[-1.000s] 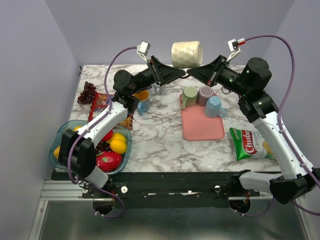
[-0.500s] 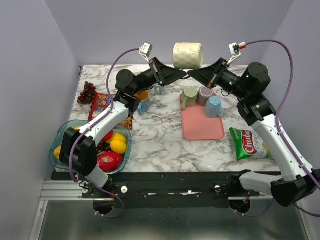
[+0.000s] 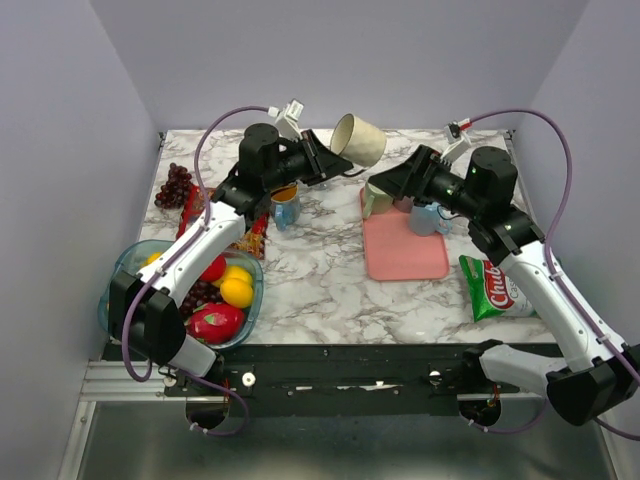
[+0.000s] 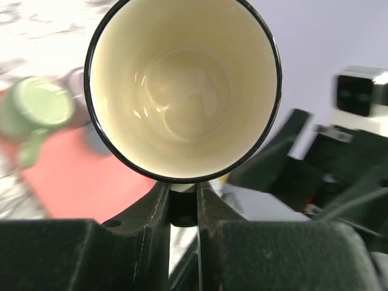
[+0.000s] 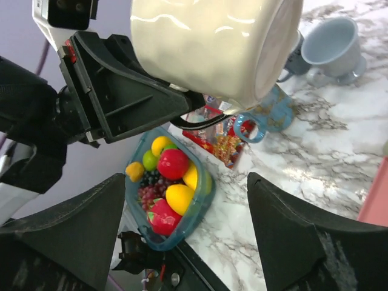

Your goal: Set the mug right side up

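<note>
A cream mug (image 3: 360, 140) with a dark rim hangs tilted in the air over the back of the table. My left gripper (image 3: 335, 163) is shut on its handle. In the left wrist view the mug (image 4: 182, 85) shows its empty inside, mouth toward the camera, and the left gripper (image 4: 182, 189) pinches the cream handle just under the rim. My right gripper (image 3: 377, 187) stands open, apart from the mug, to its lower right. In the right wrist view the mug (image 5: 212, 42) is overhead, and nothing lies between the wide-spread fingers of the right gripper (image 5: 188, 242).
A pink mat (image 3: 405, 255) carries a green mug (image 3: 378, 196) and a light blue mug (image 3: 428, 214). A blue patterned mug (image 3: 286, 206) stands left of it. A fruit bowl (image 3: 128, 262), grapes (image 3: 175, 185), a candy packet (image 3: 256, 241) and a chips bag (image 3: 495, 288) also lie on the table.
The right gripper opened, let go of the mug and moved down. The left gripper closed on the handle and swung the mug left, tilting it.
</note>
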`<move>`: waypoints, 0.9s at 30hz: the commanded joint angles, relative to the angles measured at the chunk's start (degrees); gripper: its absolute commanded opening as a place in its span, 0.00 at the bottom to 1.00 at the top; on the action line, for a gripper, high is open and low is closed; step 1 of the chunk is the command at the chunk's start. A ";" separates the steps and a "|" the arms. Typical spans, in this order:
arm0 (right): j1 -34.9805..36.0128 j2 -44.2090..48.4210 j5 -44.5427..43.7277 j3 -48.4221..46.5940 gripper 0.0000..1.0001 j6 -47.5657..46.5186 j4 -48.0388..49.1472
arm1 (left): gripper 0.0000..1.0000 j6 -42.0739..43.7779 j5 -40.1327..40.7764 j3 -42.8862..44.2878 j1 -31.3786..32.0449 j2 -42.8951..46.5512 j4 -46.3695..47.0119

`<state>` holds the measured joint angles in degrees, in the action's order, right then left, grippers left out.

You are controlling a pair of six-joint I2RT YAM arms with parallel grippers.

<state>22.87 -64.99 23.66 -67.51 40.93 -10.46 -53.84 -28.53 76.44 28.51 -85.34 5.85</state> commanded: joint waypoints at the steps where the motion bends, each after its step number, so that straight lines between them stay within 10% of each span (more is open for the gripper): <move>1: 0.24 0.31 -5.19 0.01 0.91 -3.04 -6.41 | 0.00 14.18 8.75 1.60 -0.65 3.60 -13.74; 27: 0.24 -6.46 -9.77 -1.67 1.00 -5.77 -16.26 | 0.00 27.13 32.22 2.83 1.81 -13.35 -29.49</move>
<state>22.87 -71.16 14.22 -68.10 36.84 -25.34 -26.37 -1.06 76.18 29.58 -97.65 -26.83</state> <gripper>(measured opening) 0.997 0.242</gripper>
